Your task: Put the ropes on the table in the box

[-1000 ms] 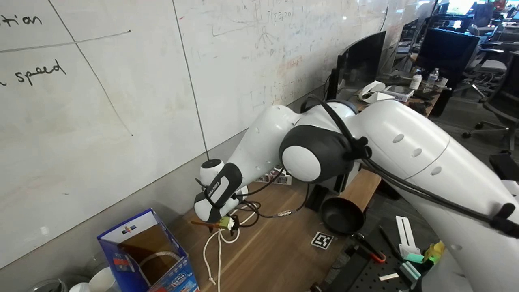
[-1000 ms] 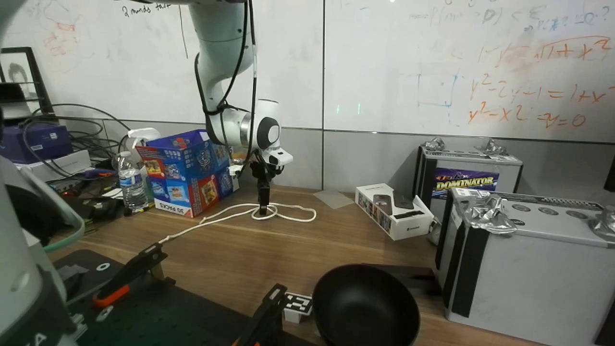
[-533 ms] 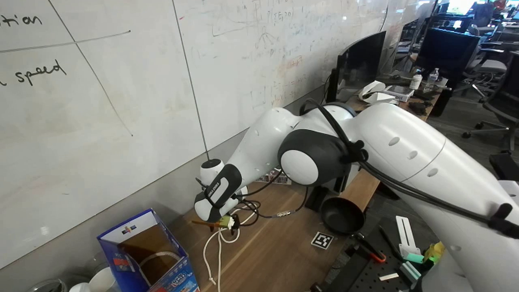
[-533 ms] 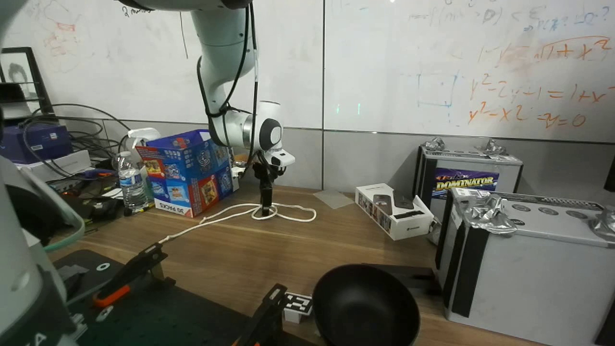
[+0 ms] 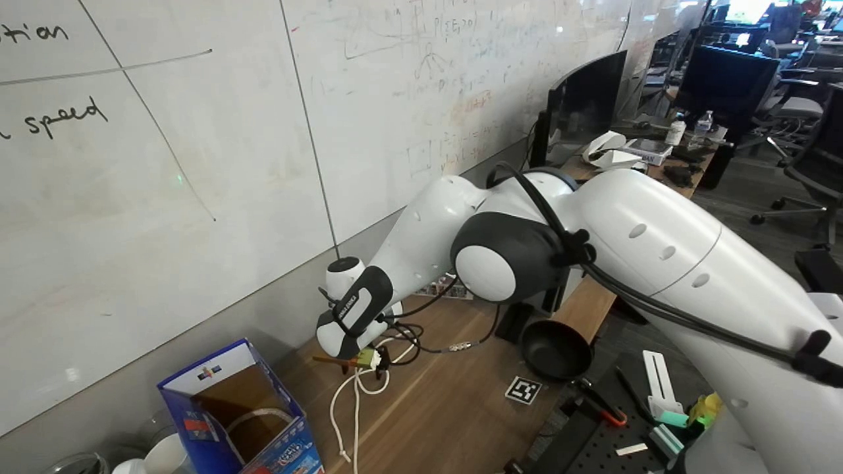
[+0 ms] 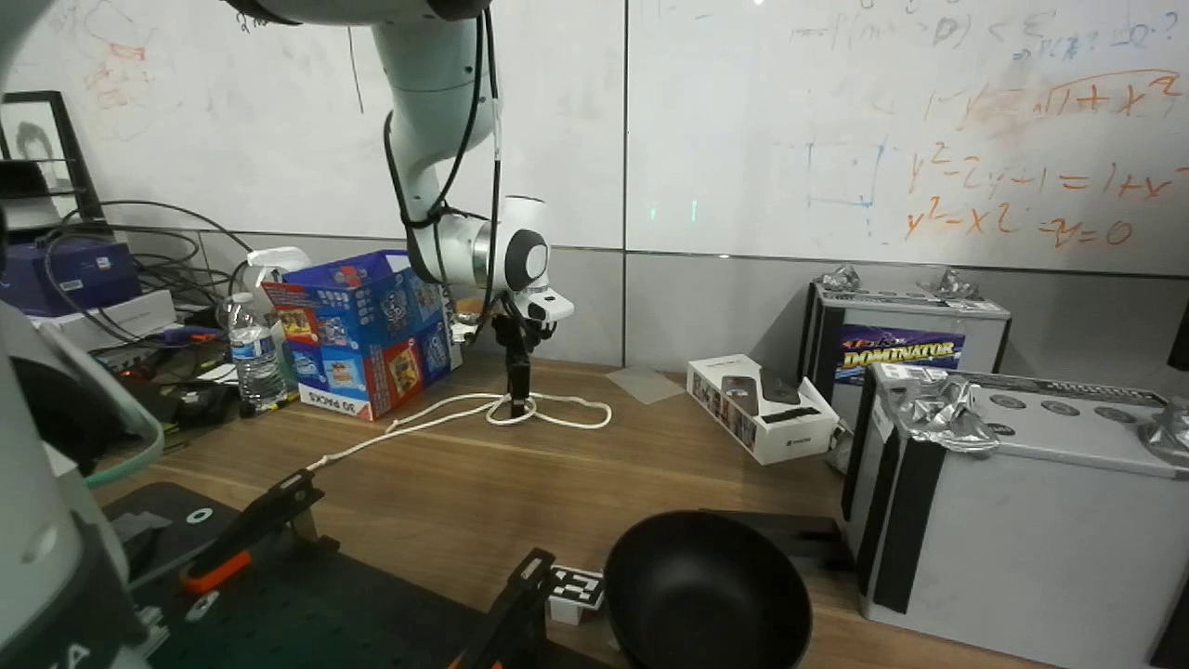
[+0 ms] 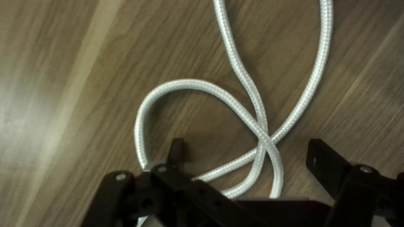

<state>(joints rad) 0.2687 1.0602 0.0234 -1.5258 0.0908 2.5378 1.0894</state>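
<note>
In the wrist view, the crossing of the rope (image 7: 265, 138) lay on the table (image 7: 79, 110), between the fingers of the gripper (image 7: 246, 150). In an exterior view, the box (image 6: 372, 344) stood to the left of the rope's loops, with a bottle (image 6: 255, 358) just left of it. A carton (image 6: 794, 437) lay on the table to the right of the loops; farther right stood a case (image 6: 1031, 548), with another case (image 6: 901, 353) behind it. Well in front of the loops sat a pan (image 6: 706, 595), with a tag (image 6: 576, 587) just to its left. The whiteboard (image 6: 743, 130) was behind the table. In an exterior view, a length of rope (image 5: 260, 412) lay inside the box
</note>
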